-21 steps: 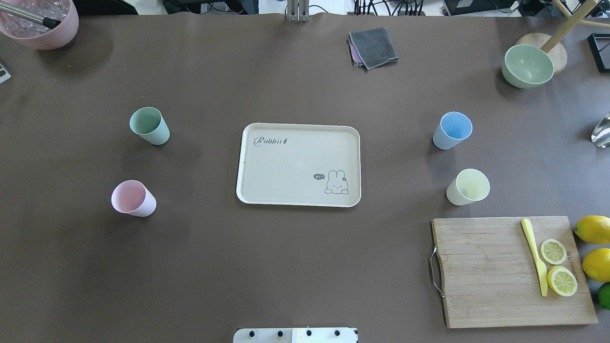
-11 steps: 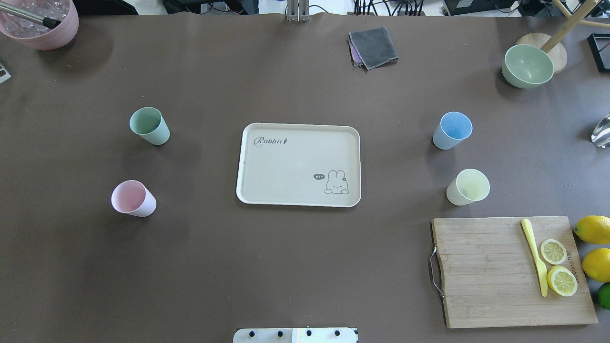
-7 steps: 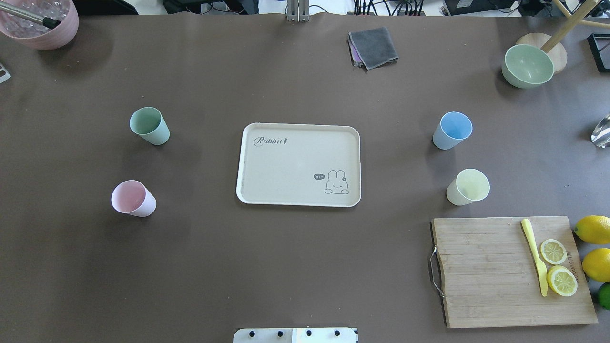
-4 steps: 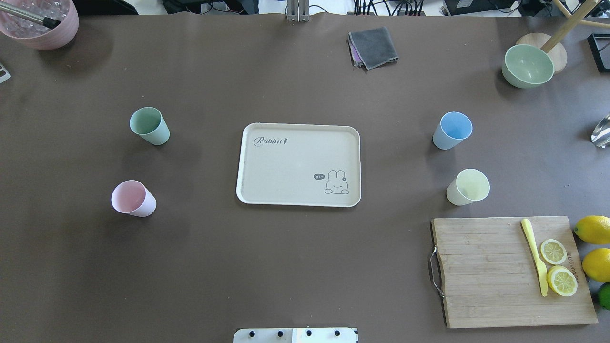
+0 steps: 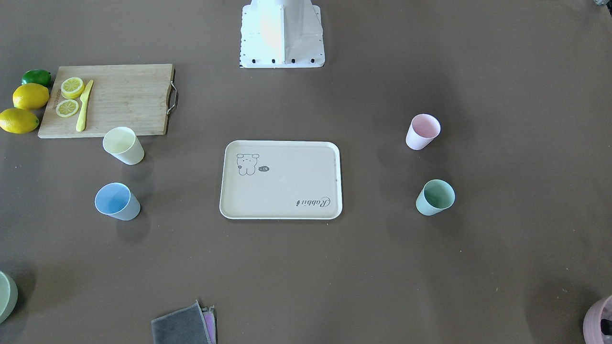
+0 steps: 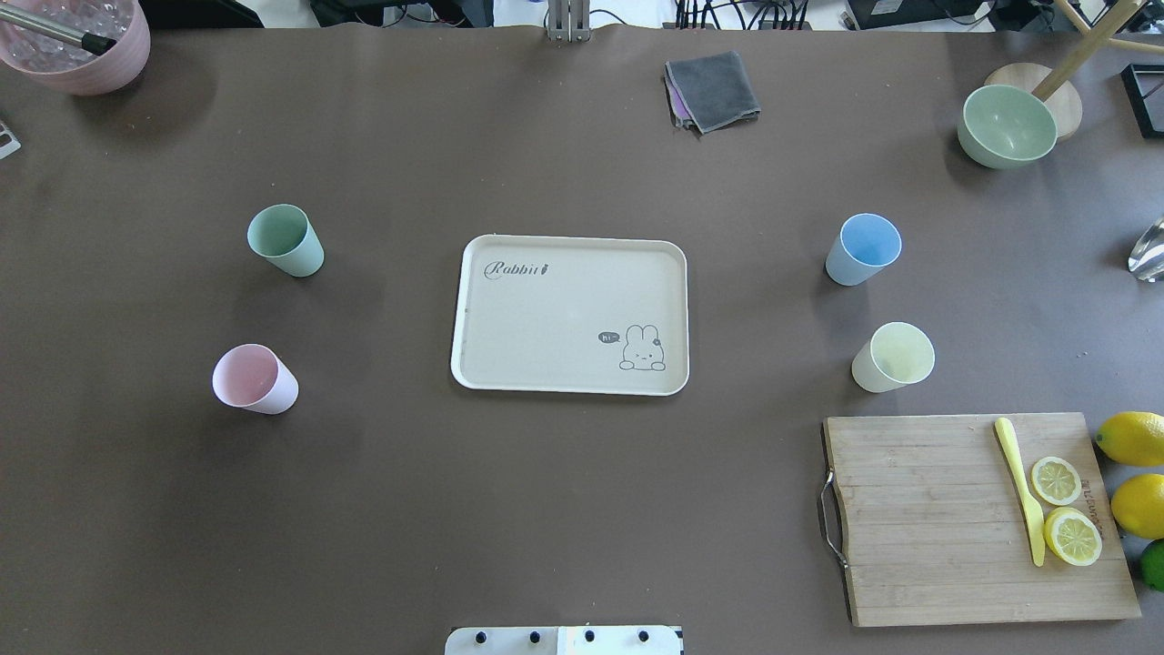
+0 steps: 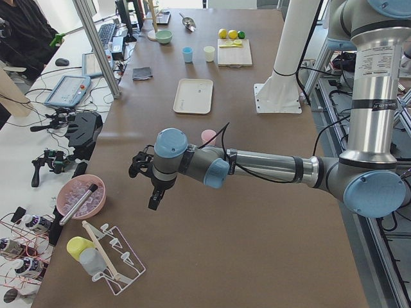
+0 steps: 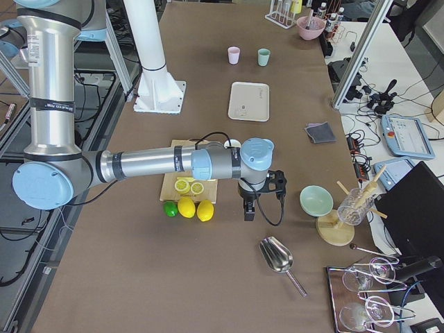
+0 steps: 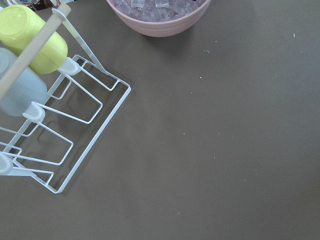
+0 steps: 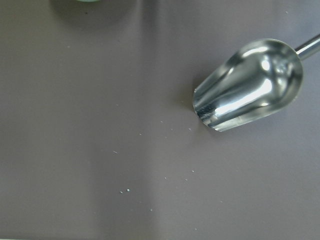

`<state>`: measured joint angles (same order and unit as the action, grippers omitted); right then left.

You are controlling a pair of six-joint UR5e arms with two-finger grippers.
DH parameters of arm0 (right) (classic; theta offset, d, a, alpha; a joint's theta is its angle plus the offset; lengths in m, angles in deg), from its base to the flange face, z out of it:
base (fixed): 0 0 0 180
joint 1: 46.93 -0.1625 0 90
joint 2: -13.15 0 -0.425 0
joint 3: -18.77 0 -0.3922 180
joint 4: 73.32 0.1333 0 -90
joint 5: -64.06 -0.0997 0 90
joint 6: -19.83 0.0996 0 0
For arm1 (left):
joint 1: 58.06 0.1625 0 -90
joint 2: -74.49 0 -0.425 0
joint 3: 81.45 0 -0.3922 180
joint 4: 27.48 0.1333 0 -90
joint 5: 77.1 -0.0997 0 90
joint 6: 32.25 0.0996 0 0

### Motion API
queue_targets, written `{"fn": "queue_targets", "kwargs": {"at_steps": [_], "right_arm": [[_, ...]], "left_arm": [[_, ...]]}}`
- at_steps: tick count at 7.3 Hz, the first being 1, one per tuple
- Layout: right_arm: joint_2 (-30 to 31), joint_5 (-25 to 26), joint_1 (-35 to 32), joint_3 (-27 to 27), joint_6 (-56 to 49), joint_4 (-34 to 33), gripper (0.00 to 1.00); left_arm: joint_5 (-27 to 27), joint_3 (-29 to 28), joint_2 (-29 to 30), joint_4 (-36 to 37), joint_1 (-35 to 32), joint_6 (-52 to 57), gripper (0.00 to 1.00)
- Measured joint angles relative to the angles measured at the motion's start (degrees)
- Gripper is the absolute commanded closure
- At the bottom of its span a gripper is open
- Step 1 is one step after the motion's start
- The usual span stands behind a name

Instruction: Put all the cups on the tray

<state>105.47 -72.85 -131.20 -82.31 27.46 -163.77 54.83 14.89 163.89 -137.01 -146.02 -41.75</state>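
Note:
The beige tray with the rabbit drawing lies at the table's middle with nothing on it. Four cups stand upright on the table. The mint green cup and pink cup are left of the tray. The light blue cup and pale yellow cup are right of it. My left gripper hangs over the table's far left end, well away from the cups. My right gripper hangs over the far right end. They show only in the side views, so I cannot tell if they are open or shut.
A wooden cutting board with lemon slices and a yellow knife lies front right, with lemons beside it. A sage-green bowl, a grey cloth and a mauve pot stand at the back. A metal scoop and a white rack lie below the wrists.

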Motion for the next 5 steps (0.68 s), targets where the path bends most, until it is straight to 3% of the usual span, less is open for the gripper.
{"fn": "queue_targets", "kwargs": {"at_steps": [3,5], "right_arm": [[-0.37,1.18,12.5,-2.31,24.57,16.8,0.0],[-0.21,4.29,20.79,-5.89,32.9,20.44,0.0]], "left_arm": [[0.77,2.06,-0.77,-1.71,0.66,-6.85,0.02],[1.34,2.93,-0.97,-1.78,1.31,-8.43,0.02]]}}
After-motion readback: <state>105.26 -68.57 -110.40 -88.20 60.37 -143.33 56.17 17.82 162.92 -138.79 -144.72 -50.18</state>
